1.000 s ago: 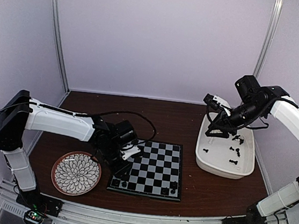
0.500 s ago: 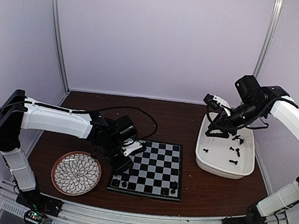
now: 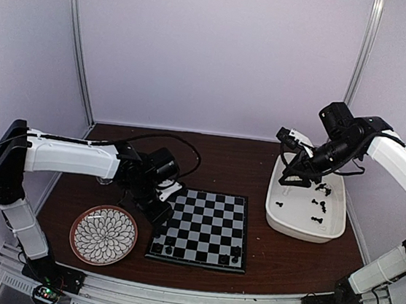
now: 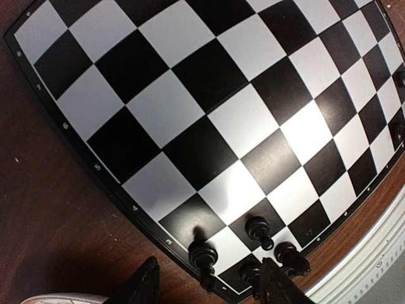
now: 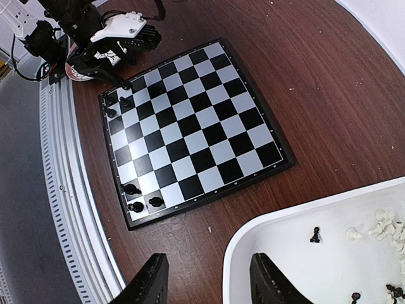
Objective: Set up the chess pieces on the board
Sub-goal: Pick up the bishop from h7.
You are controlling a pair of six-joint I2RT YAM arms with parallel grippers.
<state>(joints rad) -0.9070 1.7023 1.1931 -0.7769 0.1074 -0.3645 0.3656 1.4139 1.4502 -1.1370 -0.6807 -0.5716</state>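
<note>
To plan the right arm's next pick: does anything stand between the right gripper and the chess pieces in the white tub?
Nothing visible does. The right gripper hangs open over the rim of the white tub, and the chess pieces lie uncovered on its floor.

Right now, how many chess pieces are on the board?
7 chess pieces, all black: four in the board's near-left corner, three in its near-right corner. The left gripper may hide more.
</note>
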